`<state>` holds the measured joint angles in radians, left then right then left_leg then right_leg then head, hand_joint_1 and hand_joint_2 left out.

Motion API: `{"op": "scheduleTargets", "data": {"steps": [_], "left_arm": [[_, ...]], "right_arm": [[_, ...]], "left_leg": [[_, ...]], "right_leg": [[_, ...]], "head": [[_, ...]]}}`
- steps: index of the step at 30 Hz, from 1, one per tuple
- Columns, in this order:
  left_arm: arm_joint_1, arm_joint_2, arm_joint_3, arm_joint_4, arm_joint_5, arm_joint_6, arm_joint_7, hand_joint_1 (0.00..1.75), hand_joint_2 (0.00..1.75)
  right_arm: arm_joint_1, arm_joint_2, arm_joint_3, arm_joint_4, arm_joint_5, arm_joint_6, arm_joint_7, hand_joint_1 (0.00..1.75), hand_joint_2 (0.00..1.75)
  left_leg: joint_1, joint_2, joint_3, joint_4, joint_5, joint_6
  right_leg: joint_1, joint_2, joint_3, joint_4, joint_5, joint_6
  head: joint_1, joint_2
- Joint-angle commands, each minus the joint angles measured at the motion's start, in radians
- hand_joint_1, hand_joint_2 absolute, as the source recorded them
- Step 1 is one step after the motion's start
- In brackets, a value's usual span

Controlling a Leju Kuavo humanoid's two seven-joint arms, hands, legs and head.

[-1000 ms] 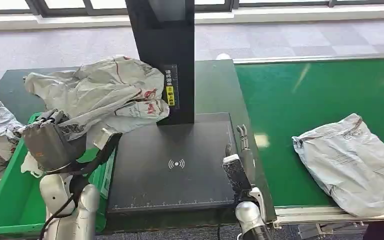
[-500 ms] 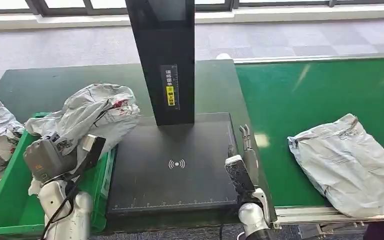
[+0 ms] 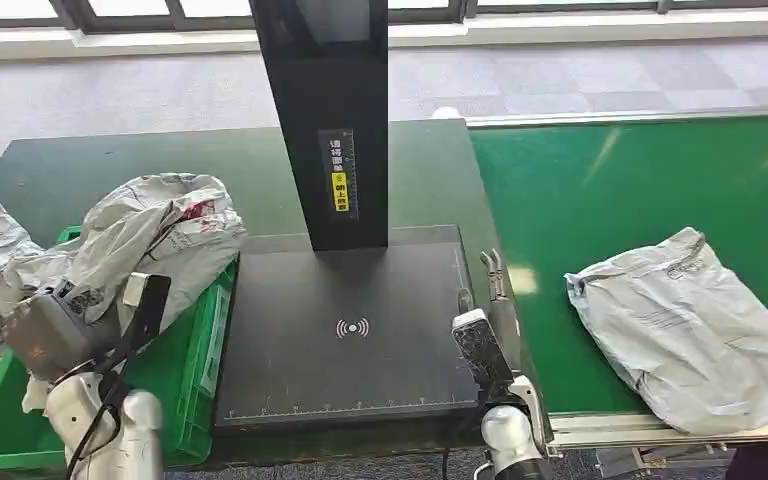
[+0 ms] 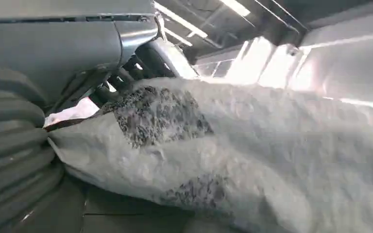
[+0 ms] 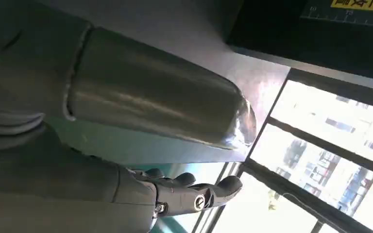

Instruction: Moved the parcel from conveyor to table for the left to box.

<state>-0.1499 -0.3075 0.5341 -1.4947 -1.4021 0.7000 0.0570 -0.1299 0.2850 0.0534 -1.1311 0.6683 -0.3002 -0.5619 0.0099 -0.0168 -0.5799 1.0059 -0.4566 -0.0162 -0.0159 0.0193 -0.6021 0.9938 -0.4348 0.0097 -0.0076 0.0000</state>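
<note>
The green conveyor (image 3: 640, 190) takes up the right side of the head view, and a grey parcel (image 3: 685, 325) lies on it near its front edge, untouched and well apart from either hand; by the look of it, that one is not yet moved. The dark table (image 3: 110, 165) carries a black scanner plate (image 3: 350, 330) with its upright post (image 3: 330, 110); no parcel lies on the plate. To the left a green bin (image 3: 30, 400) stands against the plate's edge, with other crumpled bags heaped at its far side. A second grey parcel (image 3: 155, 235) hangs over the bin's far end, partly above the rim and not yet inside; the left hand (image 3: 55, 325) grasps it, and in the left wrist view the bag (image 4: 252, 155) is drawn tight against the fingers. So the transfer from the table seems done for this parcel, and the boxing is in its last stretch: lowering and letting go remain. The right hand (image 3: 490, 290) rests at the plate's right edge, fingers straight and apart, holding nothing.
</note>
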Motion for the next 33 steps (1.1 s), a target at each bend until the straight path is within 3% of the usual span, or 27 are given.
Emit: {"op": "scheduleTargets", "data": {"steps": [1,4,5,6,7,14,33], "left_arm": [[-0.003,-0.042,0.234,-0.205,0.289,-0.002,-0.257,1.75,1.75],[-0.022,-0.042,0.281,-0.225,0.365,-0.002,-0.341,1.75,1.75],[-0.019,-0.042,0.287,-0.23,0.383,-0.002,-0.356,0.51,1.75],[-0.014,-0.042,0.29,-0.241,0.397,-0.002,-0.369,0.0,1.75],[-0.011,-0.042,0.293,-0.248,0.401,-0.002,-0.381,0.0,0.0],[0.012,-0.042,0.205,-0.28,0.326,-0.002,-0.279,0.0,0.0],[0.018,-0.042,0.18,-0.285,0.3,-0.002,-0.258,0.0,0.0]], "right_arm": [[-0.001,0.032,-0.081,0.035,0.001,-0.013,0.003,0.0,0.0],[0.014,0.033,-0.082,0.014,0.001,-0.008,0.003,0.0,0.0],[0.016,0.034,-0.082,0.012,0.001,-0.006,0.003,0.0,0.0],[0.017,0.034,-0.081,0.012,0.001,-0.003,0.003,0.0,0.0],[0.013,0.035,-0.078,0.018,0.004,0.001,0.004,0.0,0.0],[0.017,0.036,-0.076,0.007,0.009,-0.014,0.017,0.0,0.0],[0.024,0.038,-0.084,-0.004,0.018,-0.006,0.023,0.0,0.0]], "left_leg": [[0.001,0.003,0.001,0.0,-0.001,0.0],[0.001,0.002,0.002,0.0,-0.001,0.0],[0.001,0.002,0.003,-0.001,-0.001,0.0],[0.001,0.002,0.004,-0.001,-0.002,0.001],[0.001,0.001,0.002,0.0,-0.001,0.0],[0.001,-0.001,0.001,0.0,0.0,0.0],[0.0,-0.001,0.001,-0.001,0.0,0.001]], "right_leg": [[0.001,0.002,0.001,0.0,0.0,-0.001],[0.001,0.0,0.002,0.0,-0.001,-0.001],[0.001,-0.001,0.003,-0.001,-0.001,-0.001],[0.002,-0.002,0.004,-0.001,-0.001,-0.001],[0.001,-0.001,0.002,-0.001,-0.001,-0.001],[0.001,-0.003,0.002,-0.001,-0.001,-0.001],[0.0,-0.003,0.002,-0.001,-0.001,-0.001]], "head": [[0.0,0.0],[0.0,0.0],[0.0,0.0],[0.0,0.0],[0.0,0.0],[0.0,0.0],[0.0,0.0]]}}
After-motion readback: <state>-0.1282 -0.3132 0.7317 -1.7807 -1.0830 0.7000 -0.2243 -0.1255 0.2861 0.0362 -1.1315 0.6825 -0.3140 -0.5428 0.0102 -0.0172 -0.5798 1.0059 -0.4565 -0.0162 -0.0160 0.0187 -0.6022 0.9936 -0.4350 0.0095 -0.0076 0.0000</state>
